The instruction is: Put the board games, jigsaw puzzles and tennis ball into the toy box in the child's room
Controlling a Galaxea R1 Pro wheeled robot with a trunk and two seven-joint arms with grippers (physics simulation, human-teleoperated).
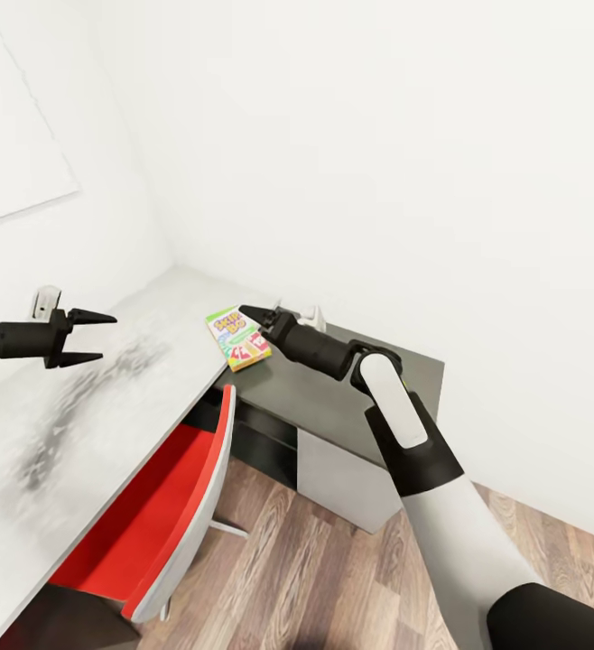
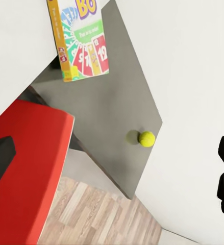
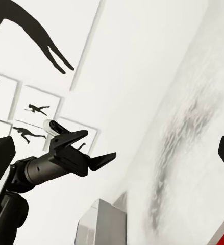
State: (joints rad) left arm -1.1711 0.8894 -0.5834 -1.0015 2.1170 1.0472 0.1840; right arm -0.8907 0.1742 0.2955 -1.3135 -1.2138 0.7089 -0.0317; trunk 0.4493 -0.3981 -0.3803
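Note:
The orange-green Skip-Bo board game (image 1: 236,338) lies flat where the table's white top (image 1: 98,415) meets its dark grey section (image 1: 333,402). My right gripper (image 1: 254,316) hovers open just over the box's far edge and holds nothing. In the left wrist view, the Skip-Bo box (image 2: 81,41) and the tennis ball (image 2: 146,138) both rest on the dark grey surface, with the ball near its far corner by the wall. My left gripper (image 1: 94,339) is open and empty above the white top, well left of the box. The left gripper (image 3: 99,148) also shows open in the right wrist view.
A red chair (image 1: 153,515) with a white shell is tucked under the table's front edge. A small grey box-like object (image 1: 46,301) stands against the wall behind my left gripper. Walls close off the table on two sides. Wood floor (image 1: 315,578) lies at lower right.

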